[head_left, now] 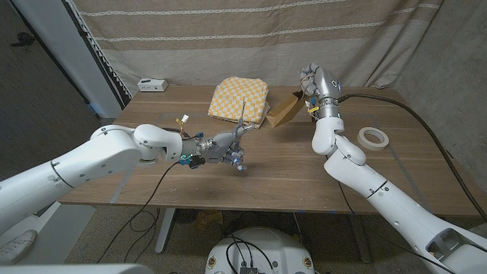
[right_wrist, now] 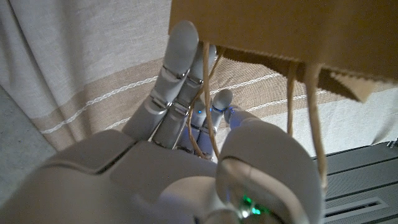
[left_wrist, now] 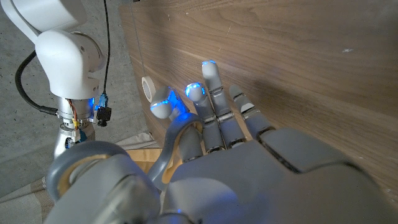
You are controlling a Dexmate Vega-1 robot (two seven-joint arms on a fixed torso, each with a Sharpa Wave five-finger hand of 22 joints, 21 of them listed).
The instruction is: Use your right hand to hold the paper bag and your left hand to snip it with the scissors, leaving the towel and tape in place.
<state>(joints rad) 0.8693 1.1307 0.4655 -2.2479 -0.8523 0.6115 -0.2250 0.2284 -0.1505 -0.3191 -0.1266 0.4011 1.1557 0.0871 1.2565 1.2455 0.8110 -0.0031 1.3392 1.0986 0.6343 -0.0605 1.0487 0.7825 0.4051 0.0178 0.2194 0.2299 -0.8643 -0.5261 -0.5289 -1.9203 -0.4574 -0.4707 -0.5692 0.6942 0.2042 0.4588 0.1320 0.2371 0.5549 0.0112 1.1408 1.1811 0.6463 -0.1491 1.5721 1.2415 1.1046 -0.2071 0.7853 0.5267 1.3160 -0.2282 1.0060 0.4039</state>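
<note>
**Bag lifted at right, scissors held mid-frame**

The wooden table (head_left: 396, 171) filled the head view's centre. The checkered towel (head_left: 238, 99) lay at upper centre. Just right of it the paper bag (head_left: 286, 110) hung tilted, its twine handles gripped by the right hand (head_left: 313, 80) above it. The left hand (head_left: 226, 144), at centre, clasped the scissors (head_left: 242, 125), blades pointing up. The tape (head_left: 373, 137) lay at right, well apart from the bag.
</note>
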